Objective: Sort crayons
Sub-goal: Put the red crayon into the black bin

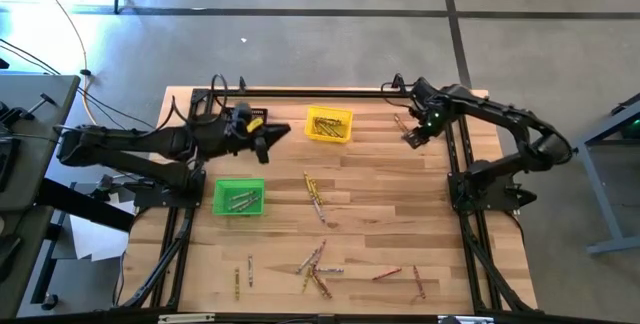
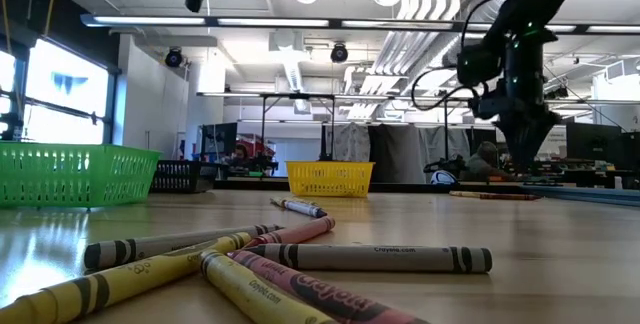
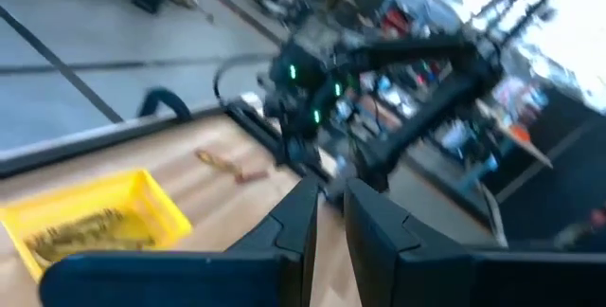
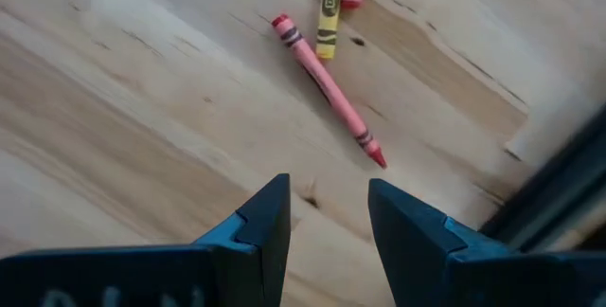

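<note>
Holding crayons: yellow bin (image 1: 329,124) yellow-gold ones | green bin (image 1: 239,197) greyish ones

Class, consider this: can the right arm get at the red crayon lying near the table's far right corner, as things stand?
Probably yes. The right gripper hangs open just above the red crayon, with bare wood between them; only a yellow crayon and another reddish one lie close by its far end.

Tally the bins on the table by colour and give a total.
Yellow bin: 1
Green bin: 1
Black bin: 1, visible in the low view and partly in the high view
Total: 3
</note>
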{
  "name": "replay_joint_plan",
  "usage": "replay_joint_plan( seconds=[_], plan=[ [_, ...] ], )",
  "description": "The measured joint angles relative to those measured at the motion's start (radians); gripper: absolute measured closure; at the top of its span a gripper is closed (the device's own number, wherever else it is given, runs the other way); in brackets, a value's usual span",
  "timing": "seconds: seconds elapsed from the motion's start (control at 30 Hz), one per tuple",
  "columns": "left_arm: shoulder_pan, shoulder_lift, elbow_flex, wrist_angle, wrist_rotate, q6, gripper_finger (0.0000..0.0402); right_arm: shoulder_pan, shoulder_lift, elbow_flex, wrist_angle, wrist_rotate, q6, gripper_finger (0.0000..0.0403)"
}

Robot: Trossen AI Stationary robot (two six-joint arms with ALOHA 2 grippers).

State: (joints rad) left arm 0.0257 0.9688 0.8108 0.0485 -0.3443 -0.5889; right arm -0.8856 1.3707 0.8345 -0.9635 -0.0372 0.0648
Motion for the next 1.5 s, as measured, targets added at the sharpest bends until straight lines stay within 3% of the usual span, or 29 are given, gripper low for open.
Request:
replay_joint_plan(
  seconds=[0.33, 0.77, 0.83, 0.97, 1.07, 1.5],
  plan=[
    [0.109, 0.000, 0.000, 0.062, -0.001, 0.025, 0.0355, -0.028, 0.232, 0.014, 0.097, 0.058, -0.145, 0.0274],
    [0.125, 0.000, 0.000, 0.062, 0.053, 0.025, 0.0355, -0.013, 0.267, 0.031, 0.123, 0.082, -0.140, 0.0274],
    [0.125, 0.000, 0.000, 0.062, 0.064, 0.025, 0.0355, -0.007, 0.267, 0.031, 0.121, 0.052, -0.123, 0.0274],
    [0.125, 0.000, 0.000, 0.062, 0.097, 0.024, 0.0355, 0.014, 0.267, 0.015, 0.127, -0.114, -0.085, 0.0274],
    [0.125, 0.000, 0.000, 0.062, 0.119, 0.019, 0.0355, 0.042, 0.263, 0.000, 0.147, -0.109, -0.051, 0.0278],
    [0.124, 0.000, 0.000, 0.062, 0.213, 0.017, 0.0355, 0.152, 0.263, -0.023, 0.164, -0.073, 0.119, 0.0392]
  ],
)
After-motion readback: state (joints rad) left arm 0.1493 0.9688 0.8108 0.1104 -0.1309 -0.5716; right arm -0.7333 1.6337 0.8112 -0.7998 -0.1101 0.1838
